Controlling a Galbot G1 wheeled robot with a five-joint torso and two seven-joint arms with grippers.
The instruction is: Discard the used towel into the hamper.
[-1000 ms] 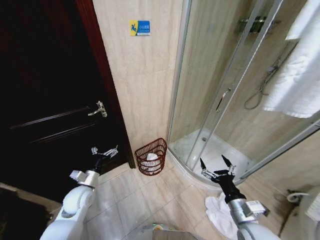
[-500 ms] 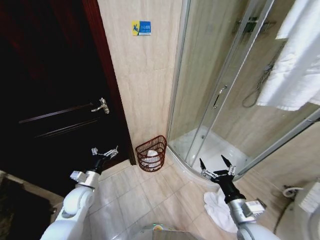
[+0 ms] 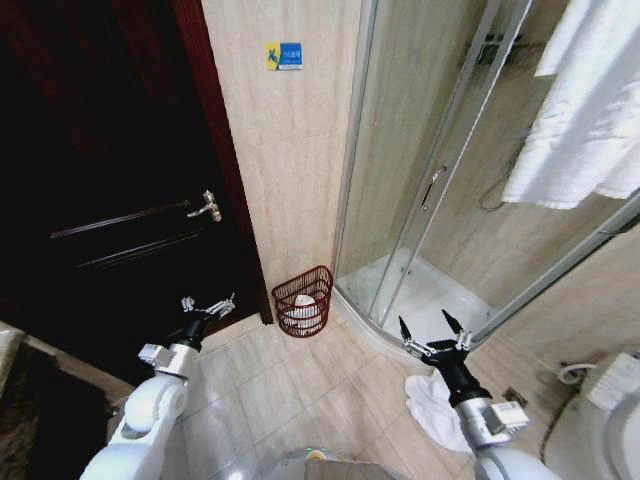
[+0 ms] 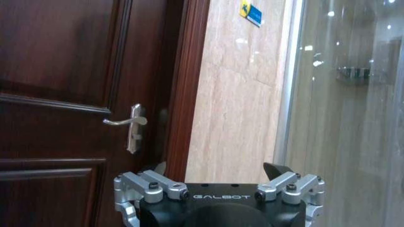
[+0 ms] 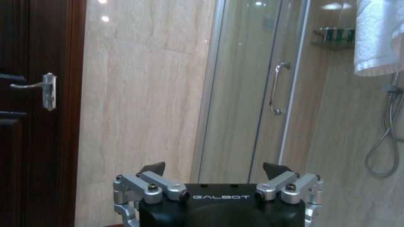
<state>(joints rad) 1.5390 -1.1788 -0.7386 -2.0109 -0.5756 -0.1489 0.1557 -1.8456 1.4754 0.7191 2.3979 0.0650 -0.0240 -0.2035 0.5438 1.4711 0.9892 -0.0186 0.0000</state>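
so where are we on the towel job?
Early. The towel lies crumpled on the floor by the shower base, under the right gripper, which is open and empty. The left gripper is open by the door. The hamper sits against the wall, something white already inside. Pickup and drop remain.

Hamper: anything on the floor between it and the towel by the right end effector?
Nothing visible. Bare tile lies between the hamper and the white towel below the open right end effector; the shower base curb borders that path.

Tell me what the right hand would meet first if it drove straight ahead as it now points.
Probably the shower's glass door: the open right hand faces it directly, nothing between, though the depth is unclear.
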